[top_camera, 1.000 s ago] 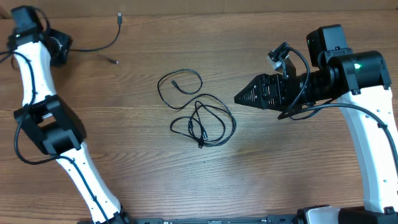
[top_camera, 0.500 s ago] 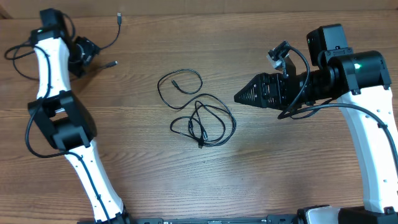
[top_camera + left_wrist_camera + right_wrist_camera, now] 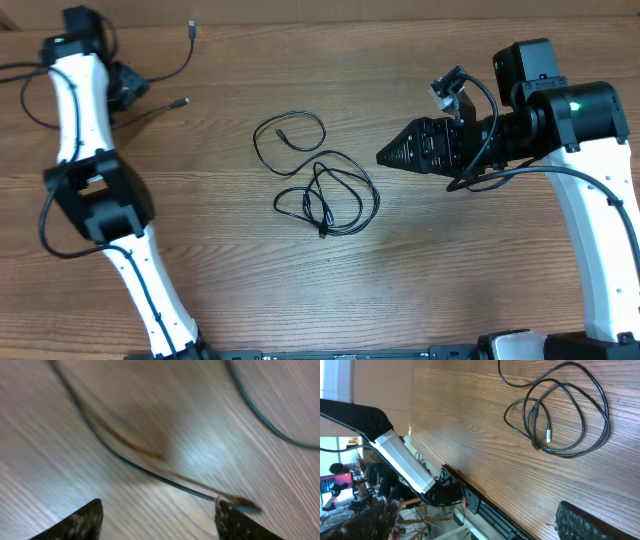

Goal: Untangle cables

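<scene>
Tangled cables [image 3: 320, 195] centred amid bare wood [image 3: 450, 280], right pincer [image 3: 385, 157] wide

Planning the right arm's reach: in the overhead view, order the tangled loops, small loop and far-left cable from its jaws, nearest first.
1. Tangled loops, table centre.
2. Small loop, up-left of them.
3. Far-left cable, top-left corner.

Overhead evenly lit & sharp, faint soft shadows beside cables [image 3: 320, 205] at ctr, left wrist view heavily motion-blurred, pale glare on table [image 3: 200, 457] at ctr, right wrist crisp, dim bkgd lower left
</scene>
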`<state>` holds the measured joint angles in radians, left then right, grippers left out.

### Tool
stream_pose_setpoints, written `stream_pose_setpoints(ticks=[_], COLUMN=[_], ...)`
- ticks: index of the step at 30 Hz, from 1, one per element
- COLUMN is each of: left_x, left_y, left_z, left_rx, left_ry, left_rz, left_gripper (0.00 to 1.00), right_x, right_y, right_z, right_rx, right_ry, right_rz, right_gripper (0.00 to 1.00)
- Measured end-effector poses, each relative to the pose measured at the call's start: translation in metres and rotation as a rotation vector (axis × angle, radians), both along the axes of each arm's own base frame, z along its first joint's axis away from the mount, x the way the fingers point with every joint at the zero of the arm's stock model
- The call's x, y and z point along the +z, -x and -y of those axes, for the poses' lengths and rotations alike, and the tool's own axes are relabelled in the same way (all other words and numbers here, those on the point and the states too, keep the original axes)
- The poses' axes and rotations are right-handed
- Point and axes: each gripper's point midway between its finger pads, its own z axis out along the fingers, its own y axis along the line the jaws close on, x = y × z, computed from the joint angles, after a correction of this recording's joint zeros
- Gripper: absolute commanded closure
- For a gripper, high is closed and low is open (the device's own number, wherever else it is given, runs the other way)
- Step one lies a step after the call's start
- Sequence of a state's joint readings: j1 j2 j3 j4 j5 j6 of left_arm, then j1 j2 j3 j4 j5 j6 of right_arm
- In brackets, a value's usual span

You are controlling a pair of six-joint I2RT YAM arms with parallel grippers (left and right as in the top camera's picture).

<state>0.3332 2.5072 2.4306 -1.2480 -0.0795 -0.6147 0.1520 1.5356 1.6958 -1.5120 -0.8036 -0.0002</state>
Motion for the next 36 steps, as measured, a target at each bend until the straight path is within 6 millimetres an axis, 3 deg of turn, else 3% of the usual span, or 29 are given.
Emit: stream_pose_setpoints(ticks=[3, 4, 5, 7, 9, 12, 17, 21, 29, 36], left_x=[-0.005, -0.007, -0.013, -0.027, -0.050, -0.067, -0.067, -0.067, -0.067, -0.065], left_y=[0.015, 0.018, 0.025, 0.033, 0.038, 0.037, 0.015, -0.001, -0.044, -0.056], left_z=[-0.024, -0.029, -0.034, -0.036, -0.027, -0.018, -0.010, -0.007, 0.006, 0.024], left_rx=[0.066, 0.081, 0.095, 0.109, 0.104, 0.092, 0.079, 0.063, -0.030, -0.211], left_ry=[0.050, 0.064, 0.081, 0.105, 0.135, 0.148, 0.183, 0.195, 0.145, 0.043], left_rz=[-0.002, -0.003, -0.013, -0.038, -0.065, -0.070, 0.034, 0.111, 0.281, 0.271], left_gripper=[0.64, 0.66, 0.63, 0.46, 0.52, 0.67, 0.89, 0.95, 0.96, 0.95], right_x=[0.000, 0.000, 0.000, 0.001, 0.001, 0.001, 0.001, 0.001, -0.001, -0.003], right_y=[0.000, 0.000, -0.001, -0.003, -0.004, -0.003, -0.004, -0.003, 0.004, 0.010], right_z=[0.000, 0.000, 0.000, 0.000, -0.001, 0.000, 0.000, 0.000, 0.001, 0.002], right_rx=[0.000, 0.000, 0.000, 0.000, 0.000, 0.000, 0.000, 0.000, 0.000, 0.000], right_ry=[0.000, 0.000, 0.000, -0.002, -0.003, -0.003, -0.003, -0.002, 0.004, 0.008], right_rz=[0.000, 0.003, 0.005, 0.014, 0.020, 0.019, 0.019, 0.018, -0.021, -0.052], right_gripper=[0.00, 0.00, 0.00, 0.00, 0.00, 0.00, 0.00, 0.00, 0.00, 0.00])
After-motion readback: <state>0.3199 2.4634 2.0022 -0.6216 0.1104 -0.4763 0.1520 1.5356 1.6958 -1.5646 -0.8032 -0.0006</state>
